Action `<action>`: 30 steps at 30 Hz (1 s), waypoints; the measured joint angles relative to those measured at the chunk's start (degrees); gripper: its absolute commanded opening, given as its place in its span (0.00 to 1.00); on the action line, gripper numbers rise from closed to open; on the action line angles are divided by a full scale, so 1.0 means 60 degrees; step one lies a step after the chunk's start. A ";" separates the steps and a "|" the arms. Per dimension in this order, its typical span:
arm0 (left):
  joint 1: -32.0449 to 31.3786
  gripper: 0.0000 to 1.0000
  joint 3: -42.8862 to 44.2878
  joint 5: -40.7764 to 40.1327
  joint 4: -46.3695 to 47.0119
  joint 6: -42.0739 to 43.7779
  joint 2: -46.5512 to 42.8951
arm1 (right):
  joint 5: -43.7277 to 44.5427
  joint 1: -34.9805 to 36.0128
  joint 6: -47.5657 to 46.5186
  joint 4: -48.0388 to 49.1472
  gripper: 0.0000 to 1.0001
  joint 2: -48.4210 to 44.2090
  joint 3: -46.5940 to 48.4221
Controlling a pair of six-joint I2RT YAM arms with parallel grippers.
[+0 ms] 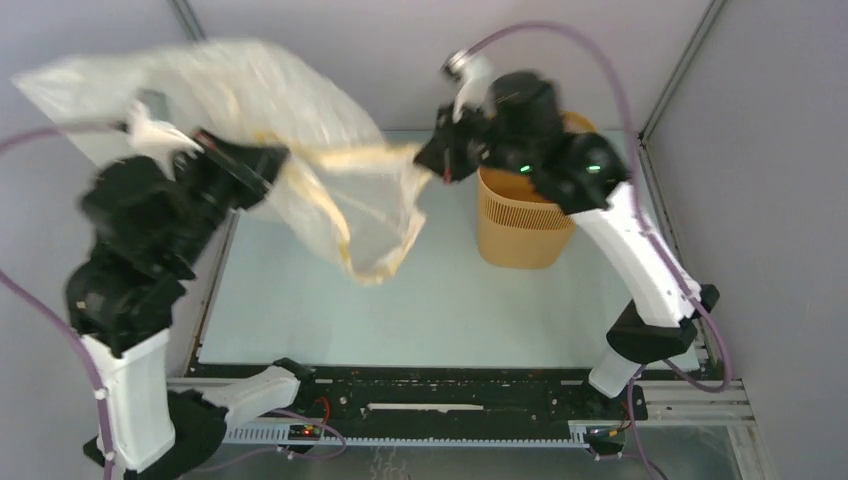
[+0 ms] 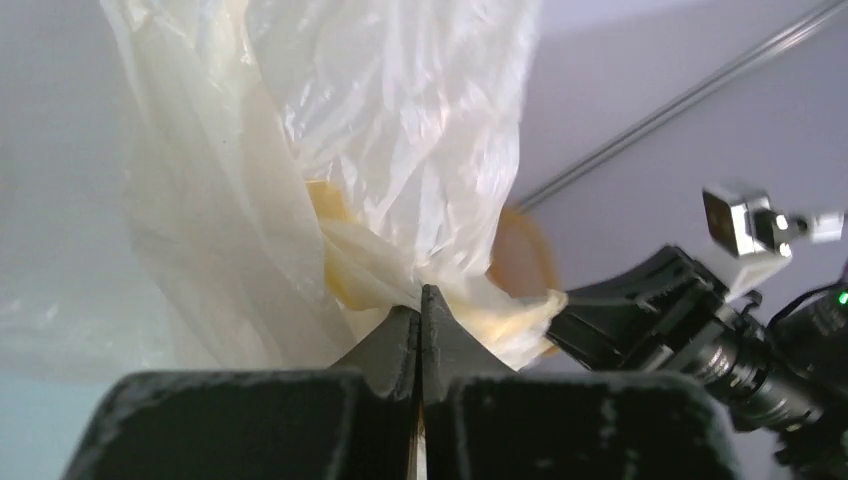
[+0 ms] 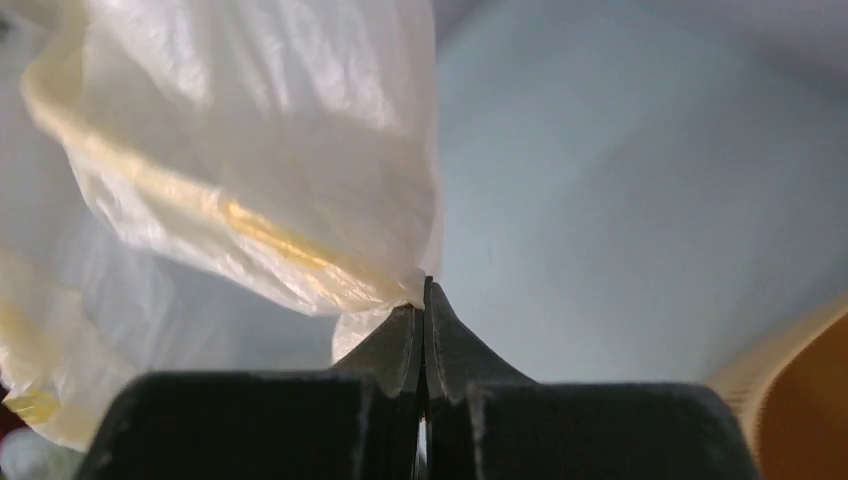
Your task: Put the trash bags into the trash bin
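A thin translucent pale-yellow trash bag [image 1: 300, 150] hangs stretched in the air between my two grippers, above the table's left half. My left gripper [image 1: 272, 160] is shut on one edge of it; the left wrist view shows the bag [image 2: 330, 150] pinched at my gripper [image 2: 421, 300]. My right gripper [image 1: 432, 160] is shut on the bag's other edge; the right wrist view shows the bag [image 3: 250, 150] pinched at my gripper [image 3: 424, 295]. The orange-tan mesh trash bin [image 1: 520, 225] stands upright just right of the right gripper, partly hidden by the right arm; its rim shows in the right wrist view [image 3: 790, 380].
The pale table [image 1: 450, 300] has a black rail along its near edge [image 1: 450, 390]. Grey enclosure walls stand at the back and sides. The right arm [image 2: 700, 330] shows in the left wrist view. Purple cables loop above both arms.
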 measured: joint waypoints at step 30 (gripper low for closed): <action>-0.0244 0.00 -0.3657 0.3206 0.1260 -0.0076 0.0160 | -0.2237 -0.1173 0.1016 0.1322 0.00 -0.1668 -0.4608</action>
